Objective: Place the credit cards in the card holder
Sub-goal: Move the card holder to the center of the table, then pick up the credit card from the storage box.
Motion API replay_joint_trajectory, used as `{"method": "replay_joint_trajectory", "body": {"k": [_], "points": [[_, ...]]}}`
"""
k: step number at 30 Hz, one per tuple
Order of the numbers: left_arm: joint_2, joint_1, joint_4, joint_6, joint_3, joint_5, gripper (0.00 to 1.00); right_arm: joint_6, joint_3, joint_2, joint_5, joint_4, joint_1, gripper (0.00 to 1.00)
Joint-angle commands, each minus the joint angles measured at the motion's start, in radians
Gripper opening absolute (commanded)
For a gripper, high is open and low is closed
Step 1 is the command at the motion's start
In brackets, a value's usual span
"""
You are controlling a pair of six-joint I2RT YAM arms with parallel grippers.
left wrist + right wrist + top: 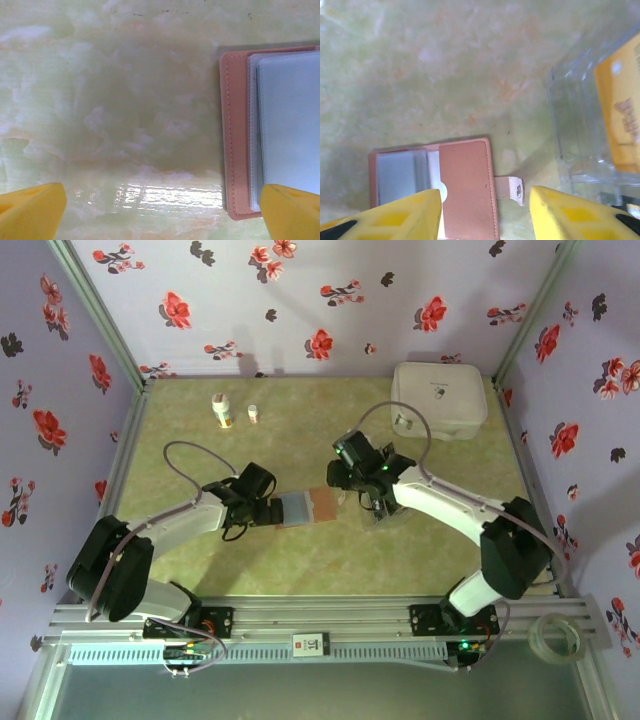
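- Holder is lying open on the tabletop, pale sleeves facing up, between the two arms' jaws.
- Its strap is pointing toward a clear box near it, which is holding an orange card.
- Right jaws are hovering spread above the holder, gripping nothing.
- Left jaws are standing wide apart at its other edge, empty.
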Motion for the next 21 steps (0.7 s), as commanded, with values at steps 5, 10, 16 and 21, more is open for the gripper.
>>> {"method": "replay_joint_trajectory", "body": {"k": [5, 10, 16, 21], "points": [[-0.024, -0.005, -0.015, 0.016, 0.021, -0.024, 1.0, -0.143, -0.009, -0.031, 0.143, -0.238, -0.028, 0.51], [-0.018, -0.005, -0.017, 0.012, 0.021, -0.021, 1.0, -0.143, -0.041, -0.024, 0.146, -0.258, -0.03, 0.49], [-0.021, -0.004, -0.023, 0.016, 0.027, -0.021, 1.0, -0.136, -0.086, -0.014, 0.198, -0.265, -0.034, 0.47], [-0.009, -0.005, -0.022, 0.012, 0.034, -0.02, 1.0, -0.127, -0.115, -0.005, 0.18, -0.245, -0.039, 0.45]]}}
